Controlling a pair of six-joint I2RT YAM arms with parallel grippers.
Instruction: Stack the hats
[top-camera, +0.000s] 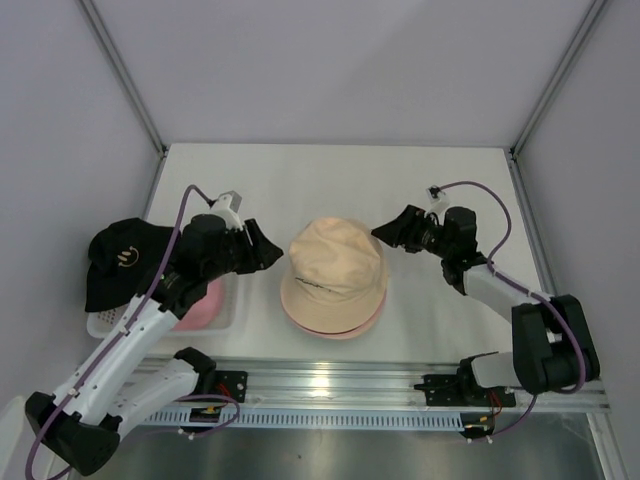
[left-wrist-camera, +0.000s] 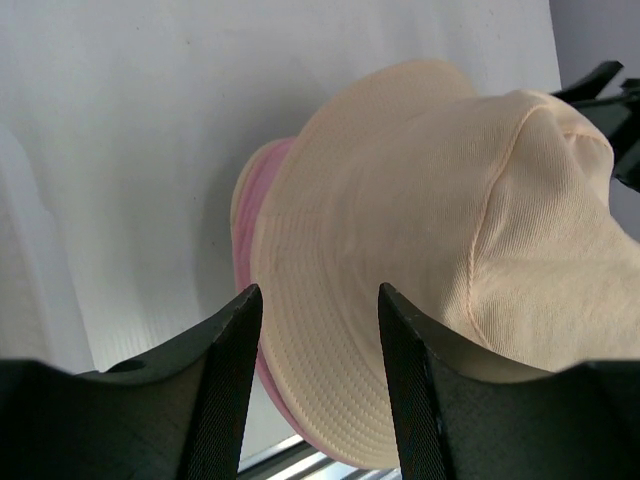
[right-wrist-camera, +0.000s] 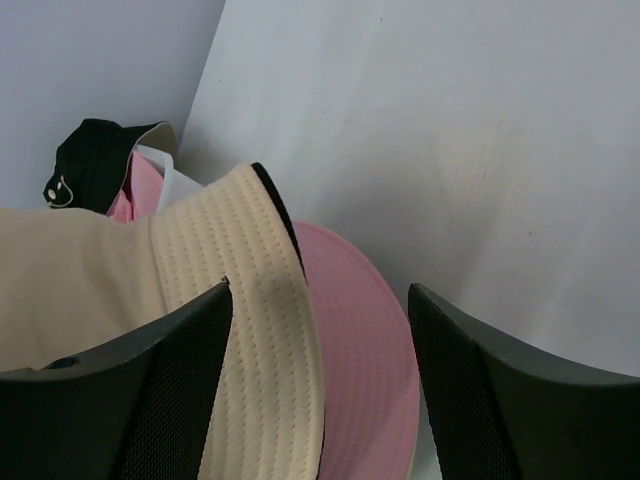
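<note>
A cream-beige hat (top-camera: 335, 268) sits on top of a pink hat (top-camera: 345, 330) at the table's middle; only the pink brim shows. Both show in the left wrist view, cream (left-wrist-camera: 450, 250) over pink (left-wrist-camera: 255, 200), and in the right wrist view, cream (right-wrist-camera: 240, 300) over pink (right-wrist-camera: 365, 340). A black hat (top-camera: 125, 258) with a white logo and another pink hat (top-camera: 200, 305) lie in a white basket (top-camera: 105, 322) at the left. My left gripper (top-camera: 272, 250) is open just left of the stack. My right gripper (top-camera: 385, 232) is open just right of it. Neither holds anything.
The white enclosure walls stand on three sides. A metal rail (top-camera: 380, 385) with the arm bases runs along the near edge. The black hat and the basket also show far off in the right wrist view (right-wrist-camera: 95, 155).
</note>
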